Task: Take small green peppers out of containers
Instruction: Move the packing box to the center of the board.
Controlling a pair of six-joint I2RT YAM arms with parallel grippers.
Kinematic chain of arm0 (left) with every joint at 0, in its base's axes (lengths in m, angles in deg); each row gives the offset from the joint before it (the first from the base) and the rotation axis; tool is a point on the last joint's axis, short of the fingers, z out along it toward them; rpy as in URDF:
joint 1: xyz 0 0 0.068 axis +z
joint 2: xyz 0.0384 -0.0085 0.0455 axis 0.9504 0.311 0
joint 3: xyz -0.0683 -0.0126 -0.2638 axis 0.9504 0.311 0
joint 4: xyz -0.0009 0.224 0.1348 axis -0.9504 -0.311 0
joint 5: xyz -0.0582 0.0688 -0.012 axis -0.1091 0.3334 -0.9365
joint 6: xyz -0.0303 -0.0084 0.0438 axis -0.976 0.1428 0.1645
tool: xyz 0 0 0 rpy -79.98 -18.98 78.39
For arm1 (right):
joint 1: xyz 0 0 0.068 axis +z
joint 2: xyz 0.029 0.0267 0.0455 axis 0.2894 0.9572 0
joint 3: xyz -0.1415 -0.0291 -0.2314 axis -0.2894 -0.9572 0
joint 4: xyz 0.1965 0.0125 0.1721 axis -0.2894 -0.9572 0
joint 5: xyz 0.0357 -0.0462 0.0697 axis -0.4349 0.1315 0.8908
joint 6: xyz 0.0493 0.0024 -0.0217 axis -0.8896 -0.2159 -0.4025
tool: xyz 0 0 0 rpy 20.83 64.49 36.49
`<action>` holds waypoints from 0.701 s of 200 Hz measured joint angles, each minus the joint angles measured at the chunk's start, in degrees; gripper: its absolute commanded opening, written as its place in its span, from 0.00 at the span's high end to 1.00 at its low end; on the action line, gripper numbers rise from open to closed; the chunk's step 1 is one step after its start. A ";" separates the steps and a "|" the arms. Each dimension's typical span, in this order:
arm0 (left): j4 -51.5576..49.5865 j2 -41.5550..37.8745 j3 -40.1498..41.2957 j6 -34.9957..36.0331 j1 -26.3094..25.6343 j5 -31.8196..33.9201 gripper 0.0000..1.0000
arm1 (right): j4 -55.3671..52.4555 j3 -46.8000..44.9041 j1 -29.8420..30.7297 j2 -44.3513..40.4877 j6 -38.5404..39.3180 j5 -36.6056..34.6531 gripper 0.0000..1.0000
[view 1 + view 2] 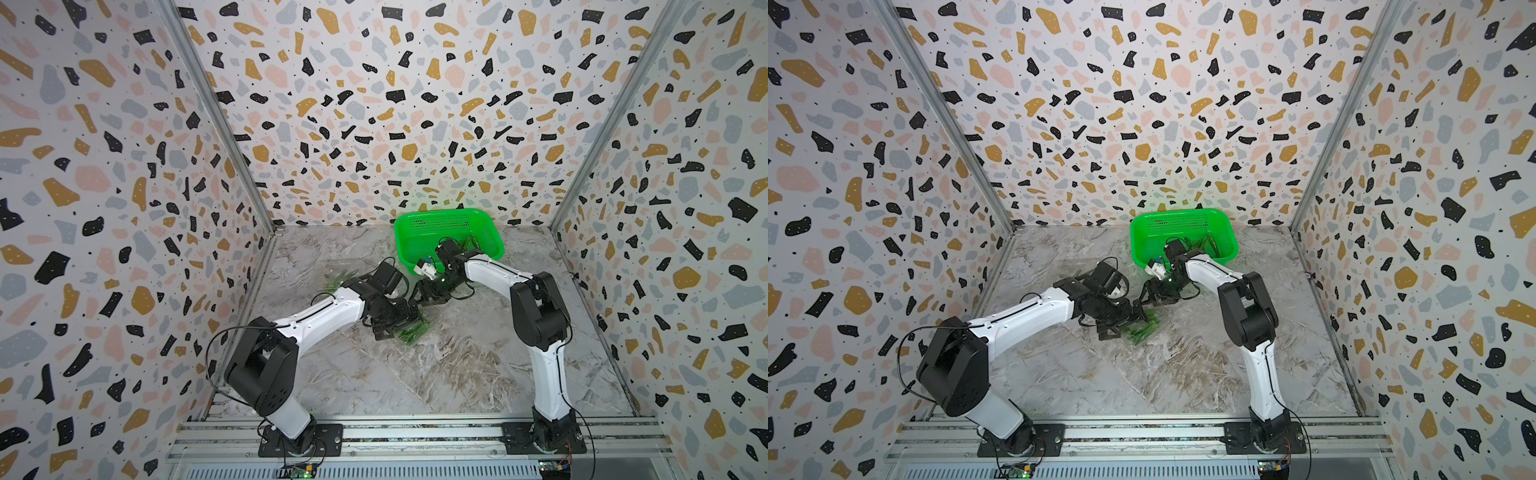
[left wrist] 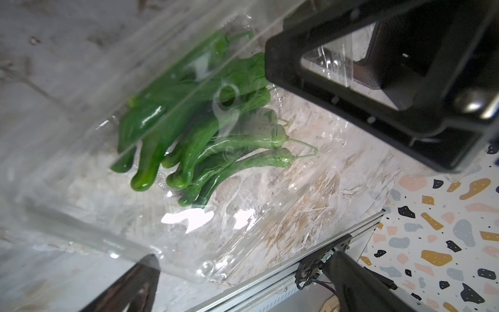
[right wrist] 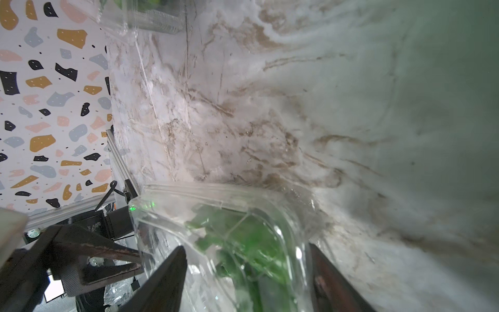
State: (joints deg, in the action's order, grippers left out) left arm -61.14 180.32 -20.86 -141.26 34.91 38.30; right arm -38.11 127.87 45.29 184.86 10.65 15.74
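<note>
Peppers [image 2: 205,140] lie lengthwise in container [image 3: 229,205] straddled by right gripper's [image 3: 245,247] wide jaws, whether squeezing I can't tell; left gripper [image 3: 143,260] is wide open alongside.

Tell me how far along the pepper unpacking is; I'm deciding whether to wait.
Done: what look like a few slim green peppers already lie in the bright green perforated basket. In hand: the right gripper straddles a clear plastic clamshell box, peppers still inside. Left: that box, plus a second clear box holding peppers.
</note>
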 measured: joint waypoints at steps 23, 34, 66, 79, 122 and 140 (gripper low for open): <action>-0.98 -0.83 -0.31 0.15 -0.90 0.28 0.01 | -3.19 3.76 -1.53 0.35 1.16 0.11 0.28; -1.64 -2.01 -0.04 0.35 -1.18 0.35 0.01 | -4.52 6.25 -2.36 0.52 1.77 0.50 0.28; -5.38 -6.16 1.22 0.83 -1.18 0.28 0.01 | -7.58 11.98 -5.38 0.76 3.89 0.96 0.28; -7.74 -6.62 0.90 2.12 -1.18 0.61 0.01 | -8.15 12.28 -6.49 0.76 4.26 0.90 0.28; -18.64 -4.15 -8.39 9.33 -0.52 5.86 0.01 | -3.41 -1.05 -10.56 -5.16 0.70 0.37 0.31; -20.24 -1.55 -13.49 12.72 1.79 7.45 0.01 | -0.57 -10.54 -13.62 -11.80 -1.73 0.76 0.34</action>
State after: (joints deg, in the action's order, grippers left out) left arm -81.38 178.76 -34.35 -128.54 36.70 45.75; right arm -38.68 117.34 31.68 173.06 8.93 16.51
